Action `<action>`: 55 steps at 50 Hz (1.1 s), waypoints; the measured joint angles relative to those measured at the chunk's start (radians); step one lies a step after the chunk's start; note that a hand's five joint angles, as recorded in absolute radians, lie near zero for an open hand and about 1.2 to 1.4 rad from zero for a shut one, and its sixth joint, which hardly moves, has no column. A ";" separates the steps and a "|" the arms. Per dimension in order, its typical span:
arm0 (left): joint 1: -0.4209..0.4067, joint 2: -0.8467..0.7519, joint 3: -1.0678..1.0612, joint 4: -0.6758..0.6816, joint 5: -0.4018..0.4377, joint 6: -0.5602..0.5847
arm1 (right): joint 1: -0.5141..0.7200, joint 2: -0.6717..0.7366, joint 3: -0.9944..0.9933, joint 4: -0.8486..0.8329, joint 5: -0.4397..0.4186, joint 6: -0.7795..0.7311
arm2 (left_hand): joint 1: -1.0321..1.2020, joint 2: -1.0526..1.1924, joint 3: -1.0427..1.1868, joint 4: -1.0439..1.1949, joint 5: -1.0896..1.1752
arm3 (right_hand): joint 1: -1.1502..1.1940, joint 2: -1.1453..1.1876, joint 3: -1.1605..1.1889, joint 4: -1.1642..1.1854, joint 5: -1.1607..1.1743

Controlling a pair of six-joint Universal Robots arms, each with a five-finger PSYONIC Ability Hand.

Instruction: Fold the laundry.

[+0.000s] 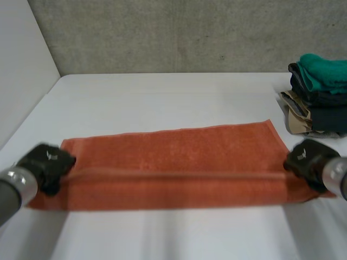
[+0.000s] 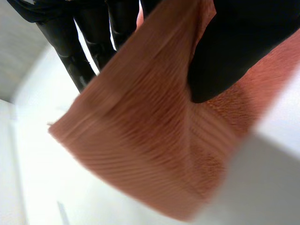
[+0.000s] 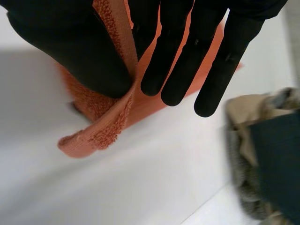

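While the orange towel (image 1: 173,157) lies across the white counter (image 1: 162,92) mid-frame, left hand (image 1: 47,162) pinches its left end, fingers (image 2: 75,61) and thumb closed on cloth; right hand (image 1: 306,160) likewise pinches right end; folded clothes stack (image 1: 320,92) upper right; grey concrete wall (image 1: 162,32) behind.

On white table (image 1: 162,97), long orange terry towel (image 1: 173,157) lies lengthwise, nearer the front edge than the back. At its left short end, left hand (image 1: 49,162); at its right short end, right hand (image 1: 306,160). Stack of folded dark and green clothes (image 1: 320,95) sits at the table's right edge, just behind the towel's far right corner.
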 measured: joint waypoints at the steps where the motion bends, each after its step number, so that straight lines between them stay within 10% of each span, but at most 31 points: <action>1: -0.005 -0.031 0.032 0.043 -0.002 -0.014 | 0.013 0.033 -0.034 -0.037 0.000 0.036 | 0.000 0.000 0.000 0.000 0.000 | 0.000 0.000 0.000 0.000 0.000; 19: -0.126 -0.564 0.557 0.323 -0.202 -0.128 | 0.155 0.555 -0.551 -0.606 0.021 0.206 | 0.000 0.000 0.001 0.003 0.004 | -0.001 -0.005 -0.006 -0.007 -0.007; 22: -0.146 -0.598 0.594 0.324 -0.223 -0.128 | 0.159 0.618 -0.604 -0.656 0.027 0.205 | -0.056 -0.059 -0.058 -0.060 -0.045 | -0.378 -0.406 -0.404 -0.406 -0.412; 25: -0.182 -0.613 0.608 0.333 -0.235 -0.128 | 0.164 0.672 -0.640 -0.683 0.044 0.210 | -0.752 -0.699 -0.666 -0.682 -0.655 | -0.867 -0.901 -0.901 -0.903 -0.904; 37: -0.254 -0.456 0.470 0.365 -0.264 -0.185 | 0.146 0.464 -0.451 -0.547 0.069 0.489 | -0.957 -0.988 -0.977 -0.994 -0.938 | -0.912 -0.960 -0.979 -0.981 -0.974; 55: -0.256 -0.238 0.141 0.518 -0.126 -0.459 | -0.037 0.339 -0.234 -0.268 -0.153 0.598 | -0.957 -0.988 -0.977 -0.994 -0.938 | -0.702 -0.753 -0.756 -0.757 -0.748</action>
